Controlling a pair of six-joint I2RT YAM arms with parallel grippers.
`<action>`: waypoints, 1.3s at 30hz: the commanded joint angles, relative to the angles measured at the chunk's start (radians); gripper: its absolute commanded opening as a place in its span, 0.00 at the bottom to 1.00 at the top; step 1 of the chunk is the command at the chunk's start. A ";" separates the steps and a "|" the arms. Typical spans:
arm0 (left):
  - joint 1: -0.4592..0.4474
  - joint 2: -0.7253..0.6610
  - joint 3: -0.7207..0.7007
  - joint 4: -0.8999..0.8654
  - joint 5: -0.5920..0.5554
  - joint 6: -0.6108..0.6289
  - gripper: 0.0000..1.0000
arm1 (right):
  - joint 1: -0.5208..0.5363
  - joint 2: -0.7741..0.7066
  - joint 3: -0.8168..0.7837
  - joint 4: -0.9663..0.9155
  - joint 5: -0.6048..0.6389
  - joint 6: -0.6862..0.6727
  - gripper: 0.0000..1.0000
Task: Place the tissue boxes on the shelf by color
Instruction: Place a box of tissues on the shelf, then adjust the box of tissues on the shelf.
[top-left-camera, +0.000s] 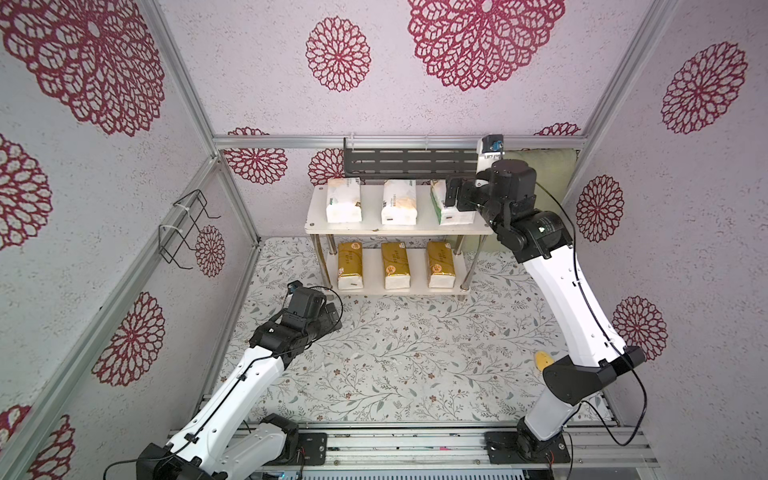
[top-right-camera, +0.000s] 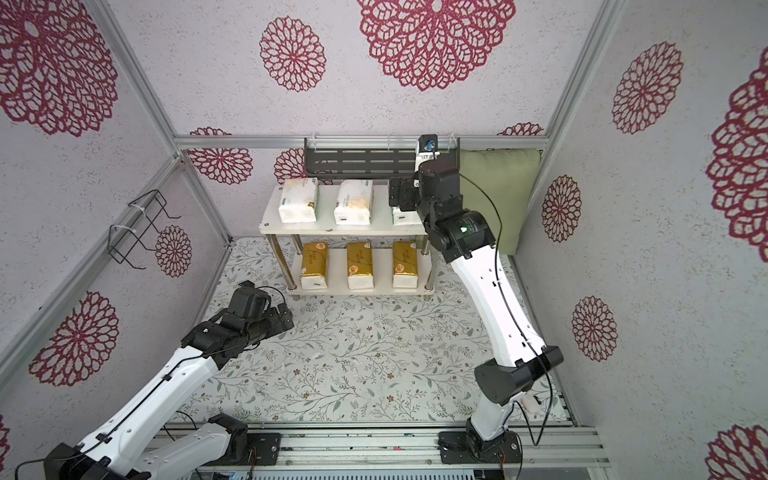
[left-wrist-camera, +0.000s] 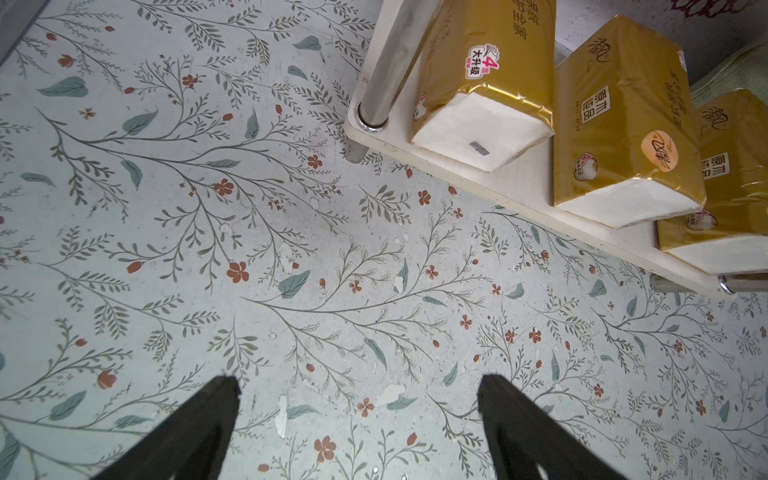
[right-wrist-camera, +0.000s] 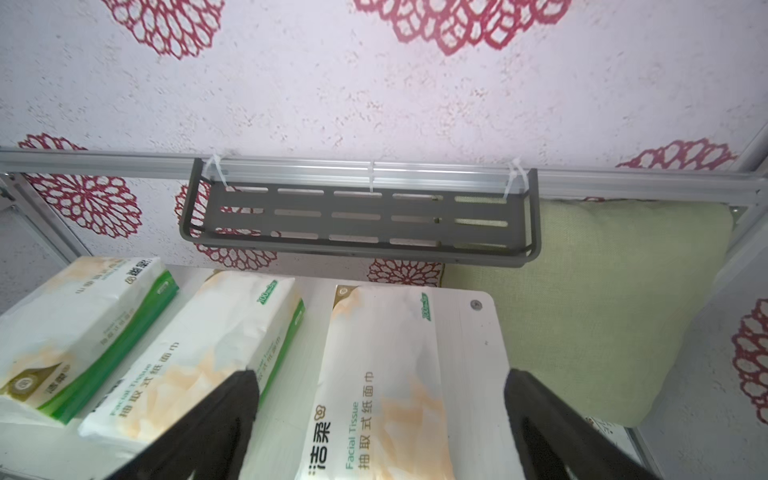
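**Shelf and its contents.** In both top views we are looking at the shelf (top-left-camera: 372, 210), which is standing at centre frame on the floral desk (top-left-camera: 415, 353), below the dark wall rack (top-left-camera: 407, 162).

- **Upper board:** it is carrying three packs lying side by side and apart: the left white pack (top-left-camera: 343, 199), the middle white pack (top-left-camera: 399, 202) and the right white pack (top-left-camera: 441, 214).
- **Lower board (top-left-camera: 372, 276):** it is carrying the left gold pack (top-left-camera: 350, 266), the middle gold pack (top-left-camera: 395, 266) and the right gold pack (top-left-camera: 440, 264), likewise spaced.

**Claws.**

- **Right claw (right-wrist-camera: 380, 374):** it is straddling the right white pack with jaws spread wide. In the right wrist view we are seeing bare board between each finger and the pack, so it is gripping nothing.
- **Left claw (left-wrist-camera: 359, 381):** it is hovering over the desk left of centre, near the shelf's front corner. Its jaws are wide and it is holding nothing.
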 joint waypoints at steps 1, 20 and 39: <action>0.000 -0.004 -0.003 -0.001 0.001 0.003 0.97 | -0.037 -0.028 0.021 -0.085 -0.070 -0.043 0.99; 0.000 0.010 0.010 -0.001 0.007 0.011 0.98 | -0.233 -0.071 -0.116 -0.137 -0.422 -0.195 0.97; -0.002 0.013 0.014 -0.001 0.002 0.008 0.97 | -0.251 -0.151 -0.285 -0.042 -0.582 -0.256 0.97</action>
